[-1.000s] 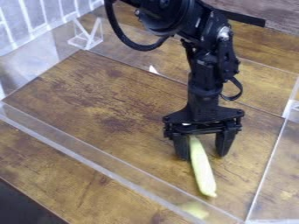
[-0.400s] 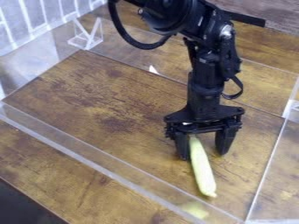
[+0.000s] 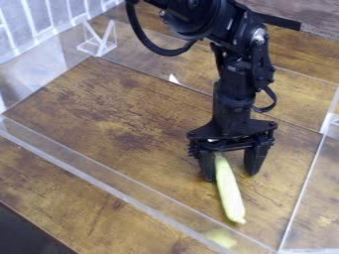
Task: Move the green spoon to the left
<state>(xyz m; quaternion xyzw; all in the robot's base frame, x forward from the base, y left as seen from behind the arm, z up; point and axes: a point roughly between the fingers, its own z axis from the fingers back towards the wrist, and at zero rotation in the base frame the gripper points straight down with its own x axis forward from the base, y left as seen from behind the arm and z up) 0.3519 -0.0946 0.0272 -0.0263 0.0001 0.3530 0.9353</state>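
Black two-fingered pincer points straight down, jaws fully spread, holding nothing, straddling the upper end of the slim yellow-green plastic-handled spoon. Spoon lies flat on the brown wooden bench near its front right corner. Metal bowl hidden under the pincer. Likely light, stiff, slippery; grip across the narrow handle.

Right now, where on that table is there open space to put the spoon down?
The wooden table is bare left of the gripper, up to the clear front wall. Crowded only around the green spoon, beneath the open gripper.
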